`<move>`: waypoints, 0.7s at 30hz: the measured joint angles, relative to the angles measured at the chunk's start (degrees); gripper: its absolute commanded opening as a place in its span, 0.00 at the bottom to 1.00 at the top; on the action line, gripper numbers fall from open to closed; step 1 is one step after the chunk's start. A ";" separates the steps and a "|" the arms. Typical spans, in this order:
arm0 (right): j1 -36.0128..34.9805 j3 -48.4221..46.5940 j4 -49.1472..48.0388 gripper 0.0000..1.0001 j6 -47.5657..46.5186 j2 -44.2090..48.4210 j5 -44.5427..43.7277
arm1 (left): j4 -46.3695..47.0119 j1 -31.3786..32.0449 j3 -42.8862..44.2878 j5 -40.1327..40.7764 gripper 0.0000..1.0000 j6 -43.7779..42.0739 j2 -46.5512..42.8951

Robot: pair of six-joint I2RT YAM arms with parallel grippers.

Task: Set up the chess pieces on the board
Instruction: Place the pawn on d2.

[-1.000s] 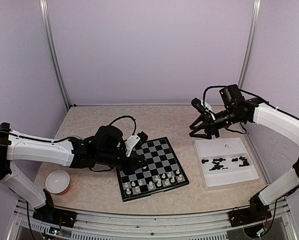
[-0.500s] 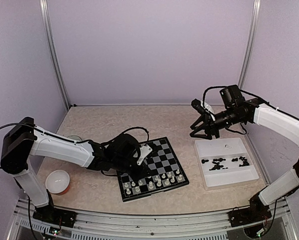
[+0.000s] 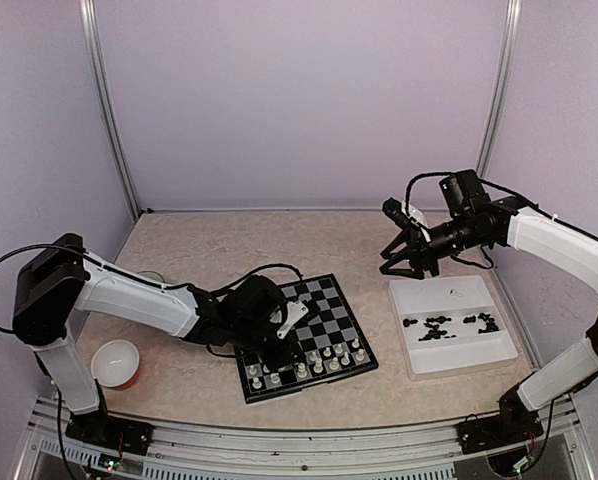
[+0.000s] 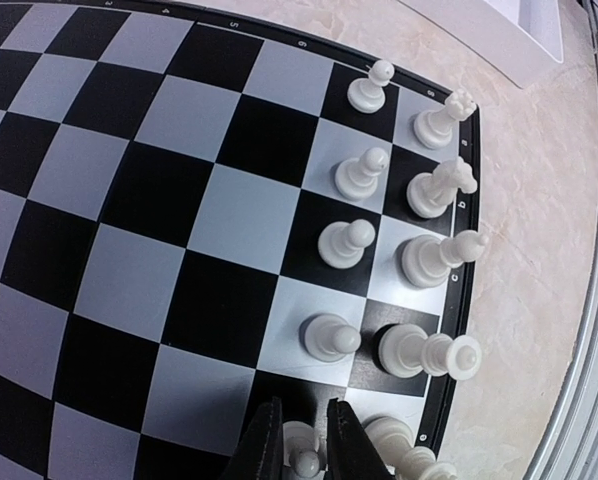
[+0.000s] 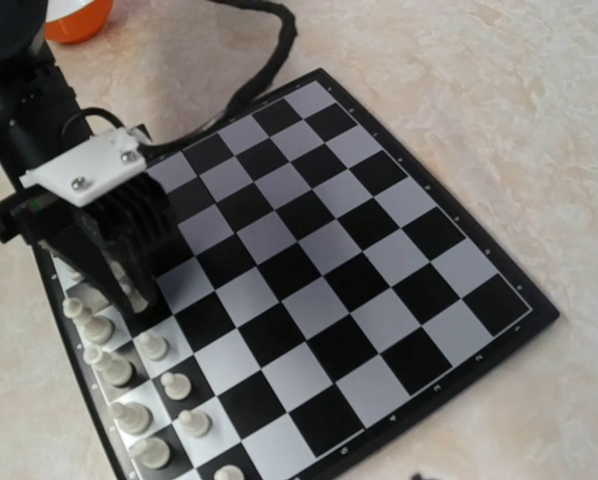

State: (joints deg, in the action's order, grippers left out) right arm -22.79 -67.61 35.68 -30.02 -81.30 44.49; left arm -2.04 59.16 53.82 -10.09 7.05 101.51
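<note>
One board (image 3: 324,305) lies on the bench, with one white tray (image 3: 449,357) to its right and one orange cup (image 3: 116,363) to its left. There are two end effectors: the left end effector (image 4: 304,445) and the right end effector (image 3: 403,266). The left wrist view shows ten cream chess pieces (image 4: 346,243), five in each of two rows. The black pieces (image 3: 435,326) form two clusters, too small to count.

White tray (image 3: 459,352), orange bowl (image 3: 116,363), marbled table (image 3: 199,240)

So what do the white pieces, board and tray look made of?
White pieces: likely moulded plastic, cream with soft glossy highlights.
Board: flat printed checks, slight sheen; plastic or coated card, unclear.
Tray: smooth white with thin raised walls, probably plastic.
</note>
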 measured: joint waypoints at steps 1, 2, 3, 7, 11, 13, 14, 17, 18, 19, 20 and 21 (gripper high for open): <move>0.00 0.00 0.00 0.47 0.00 0.00 0.00 | -0.13 0.11 0.13 0.09 0.21 -0.07 0.13; 0.00 0.00 0.00 0.46 0.00 0.00 0.00 | -0.20 0.20 0.24 0.13 0.21 -0.07 0.24; 0.00 0.00 0.00 0.47 -0.02 0.00 0.00 | -0.28 0.26 0.35 0.22 0.21 -0.09 0.33; 0.00 0.00 0.00 0.47 -0.13 0.00 0.00 | -0.57 0.44 0.81 0.52 0.22 -0.09 0.55; 0.00 0.00 0.00 0.45 -0.04 0.00 -0.28 | -0.63 0.46 0.98 1.51 0.25 -0.09 0.52; 0.28 -0.04 0.04 0.45 0.50 0.00 -0.96 | -0.90 0.46 0.98 2.32 0.29 -0.17 0.20; 0.83 -0.17 0.13 0.44 0.98 -0.02 -1.29 | -1.29 0.46 0.98 2.89 0.31 -0.31 -0.26; 4.90 -1.79 1.31 0.42 1.73 -0.28 -1.84 | -3.52 0.46 1.40 4.52 0.38 -0.96 -2.82; 7.06 -2.60 1.55 0.41 1.84 -0.52 -2.08 | -4.09 0.46 1.81 4.92 0.39 -1.20 -4.04; 9.73 -3.45 1.88 0.40 1.81 -0.87 -2.29 | -4.26 0.44 2.29 5.20 0.40 -1.55 -5.49; 11.98 -3.93 2.12 0.38 1.70 -1.14 -2.67 | -4.48 0.39 2.78 5.35 0.41 -1.70 -6.69; 14.56 -4.15 2.36 0.36 1.42 -1.49 -3.26 | -4.48 0.26 3.34 5.42 0.42 -1.99 -8.11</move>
State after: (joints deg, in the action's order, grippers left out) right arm -8.23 -71.77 38.04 -28.60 -82.78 41.23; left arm -6.52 59.42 57.17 -4.67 5.06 93.41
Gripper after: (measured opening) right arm 0.404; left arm 0.391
